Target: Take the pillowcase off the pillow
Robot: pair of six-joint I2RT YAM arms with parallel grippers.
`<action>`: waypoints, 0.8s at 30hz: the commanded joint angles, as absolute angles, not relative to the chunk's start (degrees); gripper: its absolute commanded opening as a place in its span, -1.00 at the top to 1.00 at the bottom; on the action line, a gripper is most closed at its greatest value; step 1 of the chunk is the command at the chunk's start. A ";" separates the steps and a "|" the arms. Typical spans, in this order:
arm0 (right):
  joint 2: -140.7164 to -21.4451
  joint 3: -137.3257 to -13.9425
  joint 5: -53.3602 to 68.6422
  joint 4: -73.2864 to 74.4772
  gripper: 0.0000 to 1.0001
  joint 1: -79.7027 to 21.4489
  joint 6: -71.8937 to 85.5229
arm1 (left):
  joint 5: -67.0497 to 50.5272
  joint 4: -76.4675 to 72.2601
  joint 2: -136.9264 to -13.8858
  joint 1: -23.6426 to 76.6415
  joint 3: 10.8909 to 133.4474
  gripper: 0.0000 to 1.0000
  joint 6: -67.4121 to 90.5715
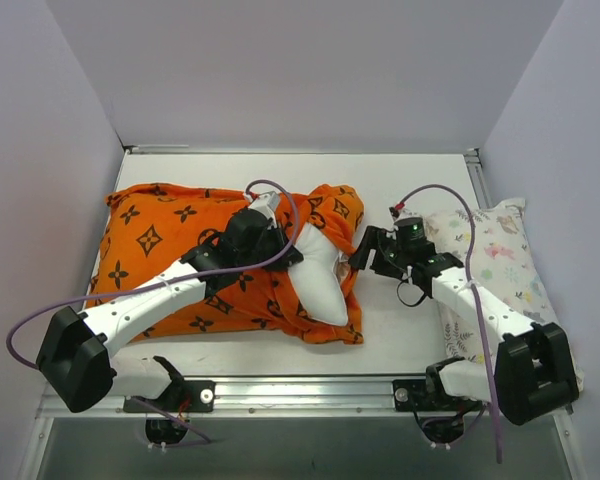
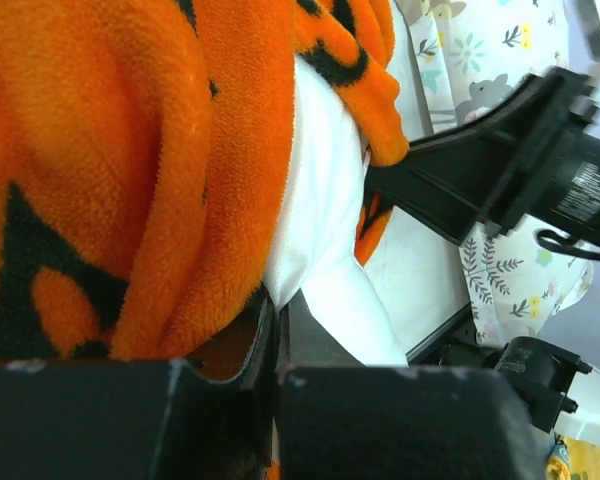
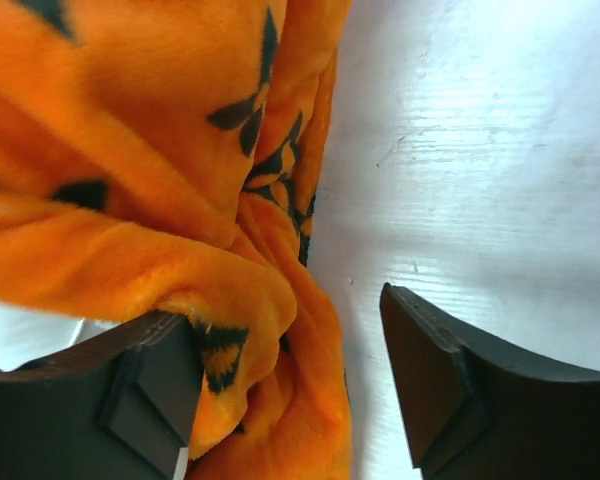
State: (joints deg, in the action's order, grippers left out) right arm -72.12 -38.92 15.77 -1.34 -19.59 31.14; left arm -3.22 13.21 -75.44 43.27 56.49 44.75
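Observation:
The orange pillowcase (image 1: 170, 250) with black flower motifs lies across the left and middle of the table, its open end bunched at the right. The white pillow (image 1: 320, 282) sticks out of that opening. My left gripper (image 1: 292, 248) sits at the opening, shut, with a pinch of the white pillow (image 2: 325, 200) between its tips (image 2: 277, 305) and the orange pillowcase (image 2: 130, 150) draped beside it. My right gripper (image 1: 362, 255) is at the pillowcase's right edge. It is open (image 3: 285, 310), and a fold of pillowcase (image 3: 230, 290) rests against its left finger (image 3: 150, 380).
A second white pillow with a pastel print (image 1: 500, 255) lies along the right side of the table, under my right arm (image 2: 520, 160). White walls close in the table at the back and sides. A metal rail (image 1: 310, 392) runs along the near edge.

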 commanded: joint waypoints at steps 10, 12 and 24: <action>-64.30 -49.90 3.37 2.46 -0.74 -34.71 18.90 | -0.44 12.21 -74.09 47.02 55.46 1.00 42.98; -68.27 -52.19 1.41 2.11 -0.75 -35.86 18.19 | -0.44 13.27 -74.09 47.55 56.25 1.00 42.63; -91.66 -67.66 -12.84 9.93 0.98 -22.69 25.13 | 6.58 20.13 -65.40 55.98 55.90 1.00 42.27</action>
